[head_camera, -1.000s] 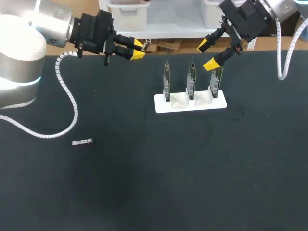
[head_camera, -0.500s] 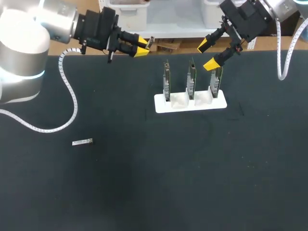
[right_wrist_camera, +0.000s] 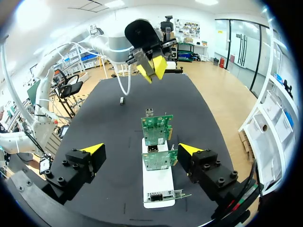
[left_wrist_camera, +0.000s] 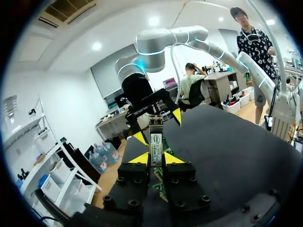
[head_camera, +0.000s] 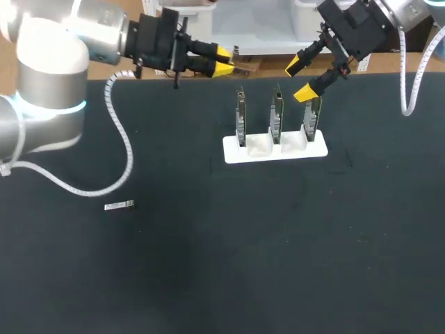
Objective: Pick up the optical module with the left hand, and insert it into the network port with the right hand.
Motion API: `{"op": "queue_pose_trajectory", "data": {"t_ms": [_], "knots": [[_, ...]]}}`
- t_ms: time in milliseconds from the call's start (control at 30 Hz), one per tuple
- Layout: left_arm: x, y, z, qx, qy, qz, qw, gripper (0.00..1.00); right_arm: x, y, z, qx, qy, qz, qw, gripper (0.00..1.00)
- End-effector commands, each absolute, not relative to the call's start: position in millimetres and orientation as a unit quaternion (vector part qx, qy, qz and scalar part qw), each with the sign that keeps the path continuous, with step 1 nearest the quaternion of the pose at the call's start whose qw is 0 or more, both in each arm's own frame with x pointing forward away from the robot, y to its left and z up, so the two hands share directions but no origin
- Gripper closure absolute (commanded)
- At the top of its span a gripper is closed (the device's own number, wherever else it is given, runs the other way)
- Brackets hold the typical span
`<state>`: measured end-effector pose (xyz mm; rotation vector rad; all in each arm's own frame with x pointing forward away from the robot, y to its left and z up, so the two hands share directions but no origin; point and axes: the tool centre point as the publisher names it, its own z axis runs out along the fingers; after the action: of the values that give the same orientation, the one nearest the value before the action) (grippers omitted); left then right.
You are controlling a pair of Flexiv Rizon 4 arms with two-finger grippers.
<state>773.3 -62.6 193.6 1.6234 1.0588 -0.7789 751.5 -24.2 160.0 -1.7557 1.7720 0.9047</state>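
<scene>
In the head view the desk has a wide bare stretch across its near side and middle. A white holder stands toward the far side with three network cards upright in it. A spare module lies flat on the left, well apart from the holder. The left arm comes in from the left and runs level along the desk's far edge, its left jaws held narrow and pointing toward the right arm. The right arm enters at the far right corner, its right jaws tilted and spread wide above the rightmost card. In the left wrist view the left jaws grip the optical module, whose end sticks out ahead toward the open right jaws. In the right wrist view the right jaws stand wide apart above the cards, touching nothing, with bare desk on both sides of the holder.
</scene>
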Motion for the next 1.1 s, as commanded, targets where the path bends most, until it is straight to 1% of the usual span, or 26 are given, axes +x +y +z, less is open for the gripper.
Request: {"op": "queue_pose_trajectory", "data": {"t_ms": [33, 367, 633, 833, 1100], "knots": [[767, -71, 194, 0.666, 0.445, -0.321, 0.506, 1.00, 749, -24, 160, -0.641, 0.649, 0.329, 0.243, 0.00], [752, -91, 196, 0.652, 0.450, -0.340, 0.507, 1.00, 749, -24, 160, -0.641, 0.649, 0.329, 0.243, 0.00], [757, -107, 194, 0.660, 0.426, -0.359, 0.504, 1.00, 749, -24, 160, -0.641, 0.649, 0.329, 0.243, 0.00], [763, -104, 195, 0.676, 0.421, -0.358, 0.487, 1.00, 749, -24, 160, -0.641, 0.649, 0.329, 0.243, 0.00], [763, -104, 195, 0.676, 0.421, -0.358, 0.487, 1.00, 749, -24, 160, -0.641, 0.649, 0.329, 0.243, 0.00]]}}
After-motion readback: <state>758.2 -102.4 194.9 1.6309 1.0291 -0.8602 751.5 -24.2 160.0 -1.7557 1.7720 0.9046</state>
